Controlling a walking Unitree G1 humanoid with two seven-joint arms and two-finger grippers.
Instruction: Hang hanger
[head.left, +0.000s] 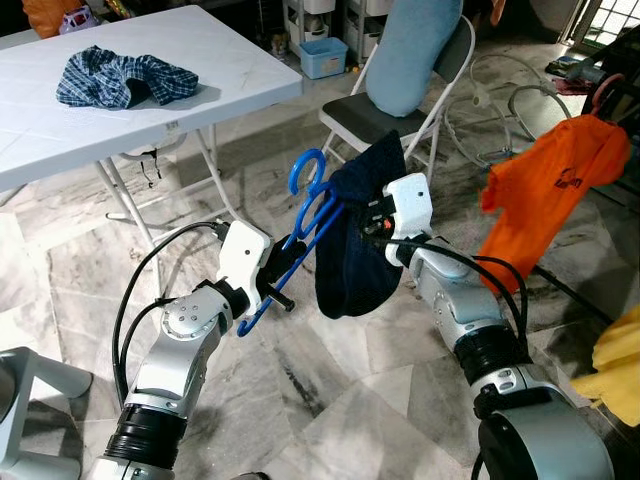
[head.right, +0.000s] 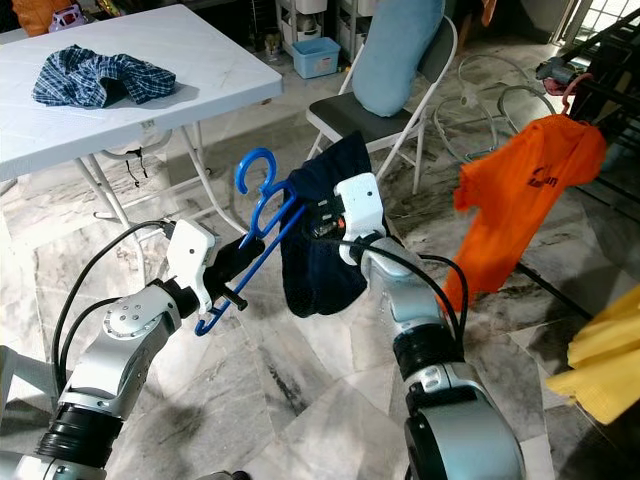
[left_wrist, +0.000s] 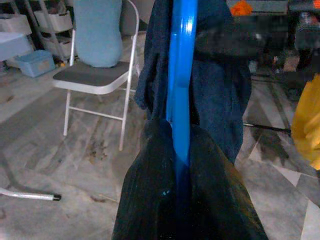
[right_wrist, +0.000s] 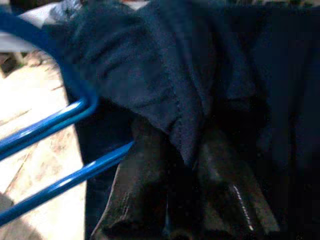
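A blue plastic hanger (head.left: 305, 215) is held up in front of me, hook pointing up. My left gripper (head.left: 272, 275) is shut on its lower bar, and the left wrist view has the blue bar (left_wrist: 180, 95) clamped between the black fingers (left_wrist: 220, 200). A dark navy garment (head.left: 360, 235) is draped over the hanger's right end. My right gripper (head.left: 372, 222) is shut on a fold of that navy cloth (right_wrist: 165, 90), right beside the blue hanger bars (right_wrist: 65, 150).
An orange shirt (head.left: 550, 200) hangs on a dark rack at the right. A folding chair (head.left: 385, 110) with a light blue cushion stands behind. A white folding table (head.left: 120, 100) with plaid cloth (head.left: 125, 78) is at left. Yellow cloth (head.left: 615, 365) lies at the right edge.
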